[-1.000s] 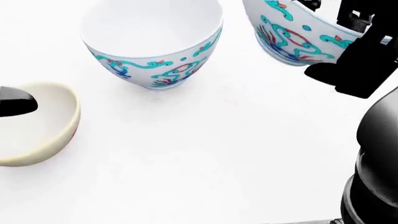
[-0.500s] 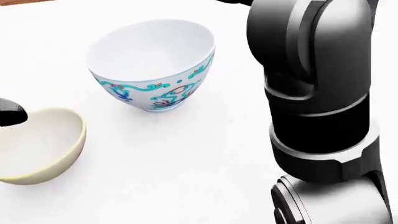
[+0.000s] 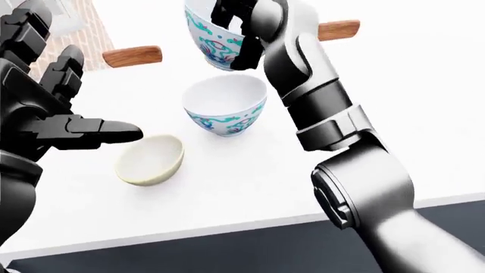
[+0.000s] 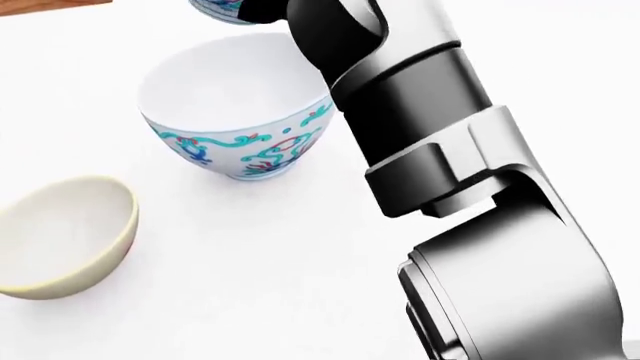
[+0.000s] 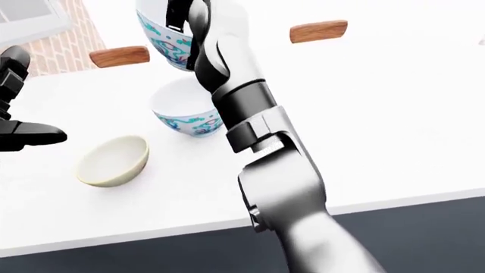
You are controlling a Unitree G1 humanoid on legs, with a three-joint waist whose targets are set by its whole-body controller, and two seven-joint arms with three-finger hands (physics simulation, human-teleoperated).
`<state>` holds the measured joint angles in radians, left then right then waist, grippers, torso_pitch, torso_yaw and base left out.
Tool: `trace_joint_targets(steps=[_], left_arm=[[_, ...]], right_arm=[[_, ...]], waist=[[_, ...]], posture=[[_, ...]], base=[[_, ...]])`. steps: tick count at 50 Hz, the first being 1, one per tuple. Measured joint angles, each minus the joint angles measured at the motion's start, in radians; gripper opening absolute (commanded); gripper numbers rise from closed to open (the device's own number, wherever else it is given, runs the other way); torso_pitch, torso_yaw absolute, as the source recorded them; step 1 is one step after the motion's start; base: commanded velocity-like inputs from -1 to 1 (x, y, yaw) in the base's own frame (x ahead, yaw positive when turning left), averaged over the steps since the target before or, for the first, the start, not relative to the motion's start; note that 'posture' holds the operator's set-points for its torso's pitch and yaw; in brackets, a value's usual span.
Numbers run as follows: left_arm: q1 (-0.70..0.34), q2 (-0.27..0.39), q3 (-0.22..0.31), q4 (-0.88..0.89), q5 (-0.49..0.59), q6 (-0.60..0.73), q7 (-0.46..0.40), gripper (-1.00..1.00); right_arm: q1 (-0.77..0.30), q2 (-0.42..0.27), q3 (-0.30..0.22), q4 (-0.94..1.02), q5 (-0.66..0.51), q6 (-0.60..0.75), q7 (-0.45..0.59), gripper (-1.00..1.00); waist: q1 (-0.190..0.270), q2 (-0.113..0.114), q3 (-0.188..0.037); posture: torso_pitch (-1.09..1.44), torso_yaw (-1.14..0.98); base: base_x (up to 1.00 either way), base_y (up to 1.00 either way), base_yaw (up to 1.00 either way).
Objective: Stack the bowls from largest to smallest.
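A white bowl with teal and red patterns stands upright on the white table. Above and just beyond it hangs a second patterned bowl, tilted, with my right hand shut on its rim. A smaller plain cream bowl sits tilted on the table, left of and below the standing bowl in the left-eye view. My left hand hovers open to the left of the cream bowl, holding nothing. The right forearm hides much of the head view.
Two wooden chair tops show past the table's top edge. The table's near edge runs along the bottom of the eye views, with dark floor below. Brick flooring lies at upper left.
My right arm has carried the patterned bowl from the right side up and leftward, over the standing bowl. The left fingertip has dropped out of the head view.
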<state>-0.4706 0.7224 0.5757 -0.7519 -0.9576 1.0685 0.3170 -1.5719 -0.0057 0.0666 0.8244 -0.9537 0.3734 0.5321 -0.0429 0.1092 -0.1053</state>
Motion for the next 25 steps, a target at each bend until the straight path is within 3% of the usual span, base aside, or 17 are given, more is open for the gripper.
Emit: trace_joint_targets(steps=[12, 25], left_arm=[[0.034, 0.009, 0.009, 0.01, -0.003, -0.032, -0.012, 1.0], [0.048, 0.005, 0.023, 0.015, 0.02, -0.034, -0.042, 1.0]], right_arm=[[0.049, 0.049, 0.033, 0.083, -0.025, -0.062, -0.05, -1.0], [0.071, 0.075, 0.031, 0.169, -0.049, -0.106, -0.122, -1.0]], waist=[[0.003, 0.0, -0.005], [0.006, 0.001, -0.009]], posture=[[-0.24, 0.0], [-0.24, 0.0]], base=[[0.0, 0.0, 0.0], [0.0, 0.0, 0.0]])
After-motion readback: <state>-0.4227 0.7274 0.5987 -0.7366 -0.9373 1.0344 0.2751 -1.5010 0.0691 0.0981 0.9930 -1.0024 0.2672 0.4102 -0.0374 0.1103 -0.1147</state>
